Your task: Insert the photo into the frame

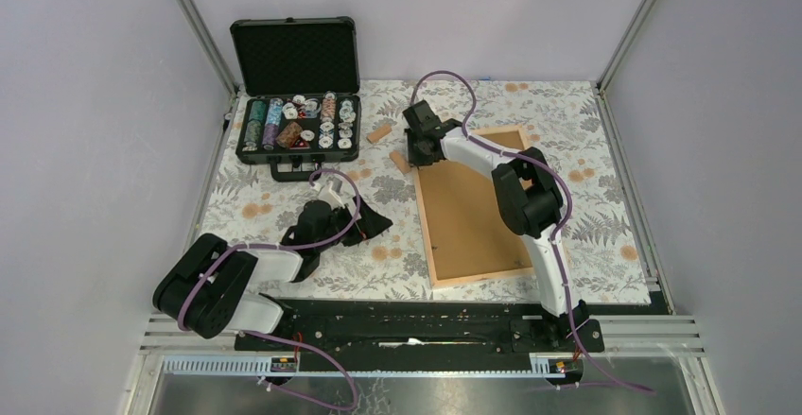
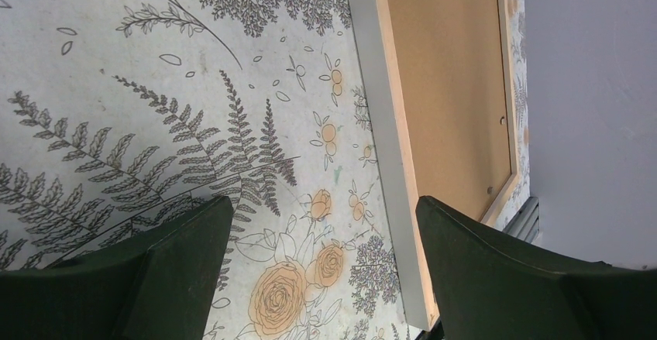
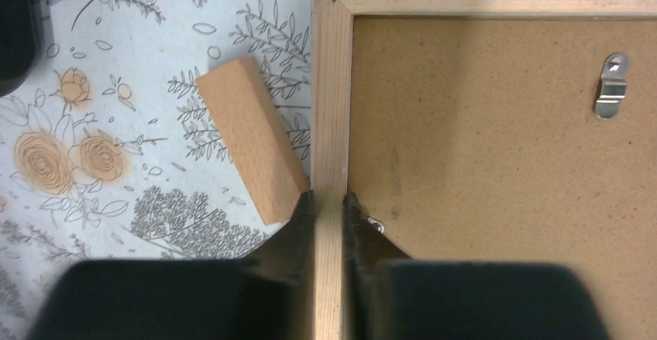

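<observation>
Left gripper (image 1: 367, 226) hangs released, well left of the frame (image 1: 425, 231), which lies back-up with a brown board (image 1: 468, 216) inside. Right gripper (image 3: 329, 200) pinches the frame's left strip near its far corner. A block (image 3: 249, 146) lies just left, and a case (image 1: 298, 117) farther left.

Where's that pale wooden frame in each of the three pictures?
Top: the frame lies flat, right of centre.
Left wrist: upper right, one long strip slanting down.
Right wrist: corner at top, strip pinched by the right gripper.
Shared landmark: the brown board inside it.
</observation>
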Controlling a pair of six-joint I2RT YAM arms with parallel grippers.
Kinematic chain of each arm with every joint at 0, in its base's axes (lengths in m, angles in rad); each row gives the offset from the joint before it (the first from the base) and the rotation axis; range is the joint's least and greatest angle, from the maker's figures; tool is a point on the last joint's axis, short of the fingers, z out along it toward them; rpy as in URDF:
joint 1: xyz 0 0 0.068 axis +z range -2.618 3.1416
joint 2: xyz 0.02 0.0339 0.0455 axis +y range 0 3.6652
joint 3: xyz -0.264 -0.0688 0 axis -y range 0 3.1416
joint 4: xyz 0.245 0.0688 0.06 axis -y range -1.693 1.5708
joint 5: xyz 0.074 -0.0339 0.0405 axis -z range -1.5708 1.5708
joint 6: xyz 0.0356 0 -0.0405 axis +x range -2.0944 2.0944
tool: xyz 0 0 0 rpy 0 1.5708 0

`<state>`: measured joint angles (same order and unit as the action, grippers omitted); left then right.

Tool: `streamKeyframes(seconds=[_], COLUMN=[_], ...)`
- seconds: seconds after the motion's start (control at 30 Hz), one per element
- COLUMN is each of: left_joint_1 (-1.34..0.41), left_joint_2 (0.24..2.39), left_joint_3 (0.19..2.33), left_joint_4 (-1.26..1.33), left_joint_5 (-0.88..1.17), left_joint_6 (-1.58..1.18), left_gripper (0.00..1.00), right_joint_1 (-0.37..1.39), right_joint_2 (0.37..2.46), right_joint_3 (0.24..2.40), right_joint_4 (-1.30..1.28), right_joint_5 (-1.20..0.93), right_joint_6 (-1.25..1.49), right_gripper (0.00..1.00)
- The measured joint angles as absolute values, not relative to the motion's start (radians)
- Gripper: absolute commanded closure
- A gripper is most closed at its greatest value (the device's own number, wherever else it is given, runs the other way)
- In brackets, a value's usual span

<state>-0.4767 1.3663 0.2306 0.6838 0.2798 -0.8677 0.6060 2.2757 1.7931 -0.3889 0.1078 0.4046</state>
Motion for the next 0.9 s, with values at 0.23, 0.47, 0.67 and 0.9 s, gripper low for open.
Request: streamKeyframes(seconds=[0.23, 0.47, 0.67, 0.9], left_joint_1=[-0.525, -0.611, -0.654, -0.666], left_joint_2=[1.378, 1.383, 1.421, 1.651], left_joint_3=[0.266, 0.321, 0.364, 0.459], left_joint_4=[0.642, 0.564, 0.568, 0.752], left_joint_5=[0.263, 0.231, 0.248, 0.323], left_joint_6=[-0.844, -0.797, -0.794, -0.897], left_gripper=[0.04, 0.04, 0.08, 0.12], right_joint_1=[0.616, 0.617, 0.617, 0.619], right_joint_2=[2.206, 1.85, 1.512, 1.29], right_joint_3=[1.763, 1.48, 1.116, 0.847], right_joint_4=[-0.438, -0.451, -0.456, -0.529], right_joint_5=[0.063, 0.114, 0.121, 0.041], right_joint_6=[0.366, 0.347, 0.384, 0.461], right_gripper=[0.02, 0.0, 0.0, 0.12])
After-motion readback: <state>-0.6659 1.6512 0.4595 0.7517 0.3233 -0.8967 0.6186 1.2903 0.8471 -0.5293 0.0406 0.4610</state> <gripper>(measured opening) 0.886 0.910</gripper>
